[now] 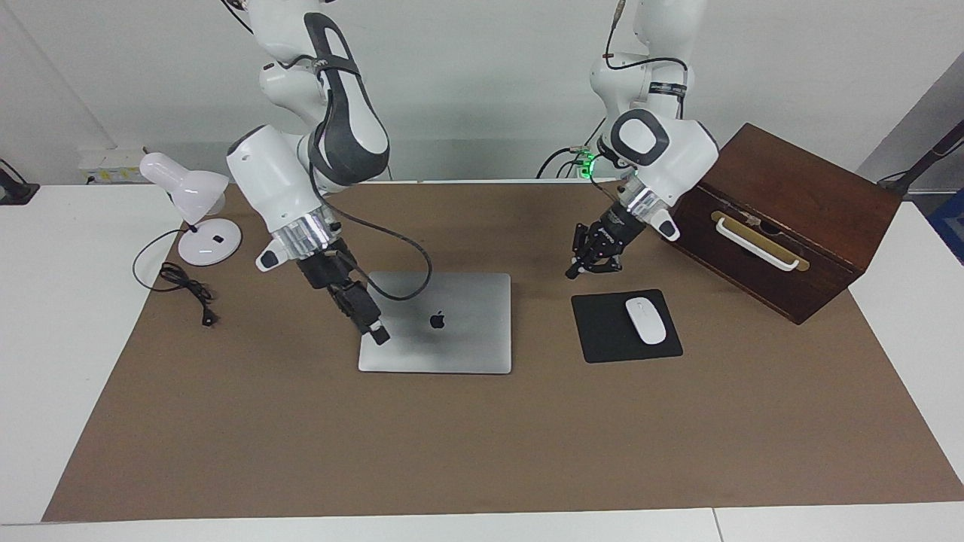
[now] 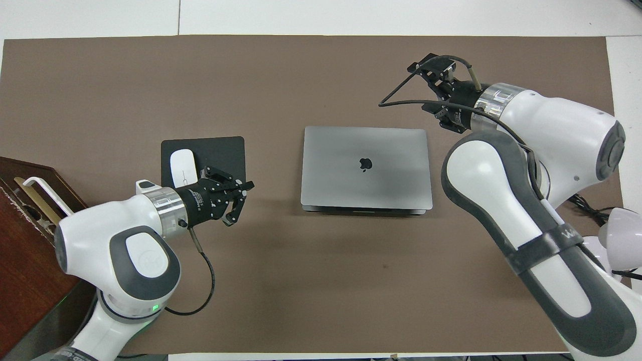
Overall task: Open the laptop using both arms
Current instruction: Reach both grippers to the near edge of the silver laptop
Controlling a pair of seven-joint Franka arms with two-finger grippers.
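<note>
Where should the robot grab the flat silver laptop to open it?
Probably the thin silver-grey metal laptop is best taken by the lid's front edge, the edge farthest from the robots: the overhead view shows a hinge strip on the near edge. It lies shut and flat, so a tool should come in low there and lift. The right tool is over the lid's corner; the left tool is beside the black mouse pad.

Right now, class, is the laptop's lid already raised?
No: the laptop lies shut and flat, its logo facing up, with neither the right pincer nor the left pincer gripping it.
</note>
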